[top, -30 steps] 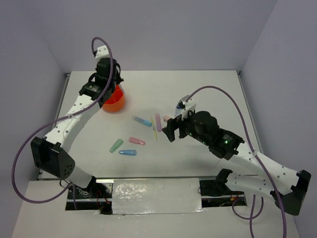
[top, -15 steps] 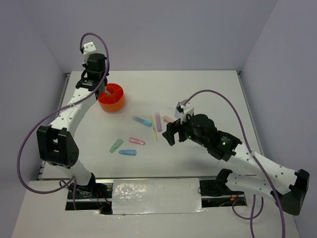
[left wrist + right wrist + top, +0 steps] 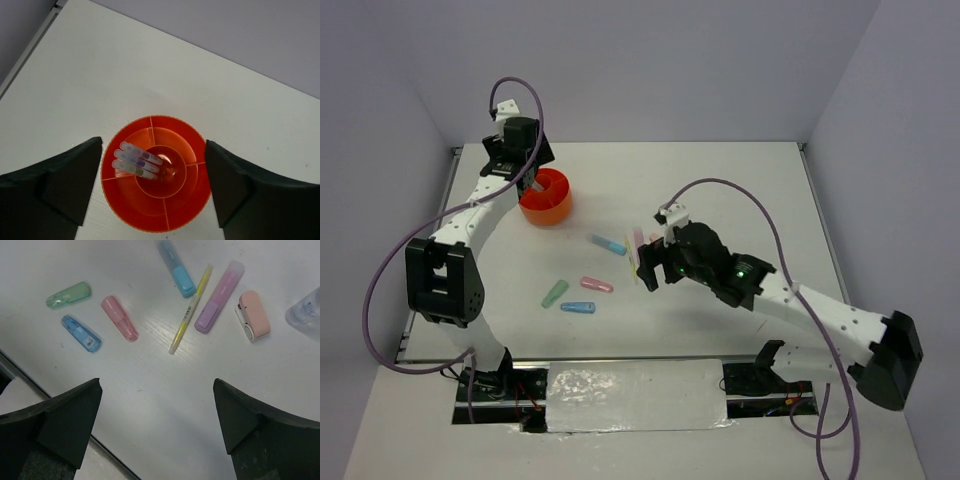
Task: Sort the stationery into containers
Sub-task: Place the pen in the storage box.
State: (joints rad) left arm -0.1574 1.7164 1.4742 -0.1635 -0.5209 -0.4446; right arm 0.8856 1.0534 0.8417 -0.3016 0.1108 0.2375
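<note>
The round orange container stands at the table's back left, and three pens lean inside it across the central ring. My left gripper hangs open above its rim, holding nothing. On the table lie a green piece, a blue piece, a pink piece, a blue marker, a thin yellow pen, a purple marker, a pink stapler and a clear bottle. My right gripper is open, empty and above the table just short of them.
The table's near edge runs close to my right gripper's left finger. A shiny foil strip lies between the arm bases. The table's left rail is near the container. Purple cables loop over both arms.
My left gripper has lowered toward the container and opened its jaws above it. My right arm has lowered over the loose stationery, staying open.
</note>
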